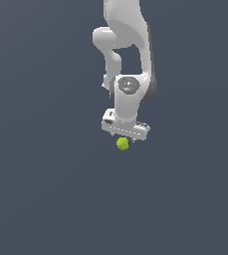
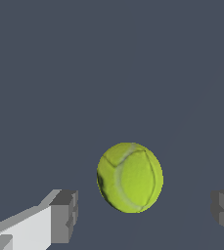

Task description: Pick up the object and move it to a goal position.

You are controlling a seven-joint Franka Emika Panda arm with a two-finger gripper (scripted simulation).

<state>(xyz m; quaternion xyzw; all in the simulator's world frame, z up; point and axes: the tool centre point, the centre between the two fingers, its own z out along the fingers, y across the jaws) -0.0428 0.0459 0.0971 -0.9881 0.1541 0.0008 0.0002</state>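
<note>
The object is a small yellow-green ball [image 1: 123, 144] with a pale curved seam. In the exterior view it sits just below the white gripper [image 1: 125, 140], near the middle of the picture. In the wrist view the ball [image 2: 130, 177] lies between the two grey fingertips [image 2: 64, 216], with a clear gap on each side. The gripper [image 2: 145, 215] is open and touches nothing. The jaws stand much wider than the ball. Most of both fingers is hidden behind the hand in the exterior view.
The ground [image 1: 46, 189] is a plain dark grey-blue surface with no other objects. The white arm [image 1: 128, 50] rises above the gripper toward the top of the exterior view.
</note>
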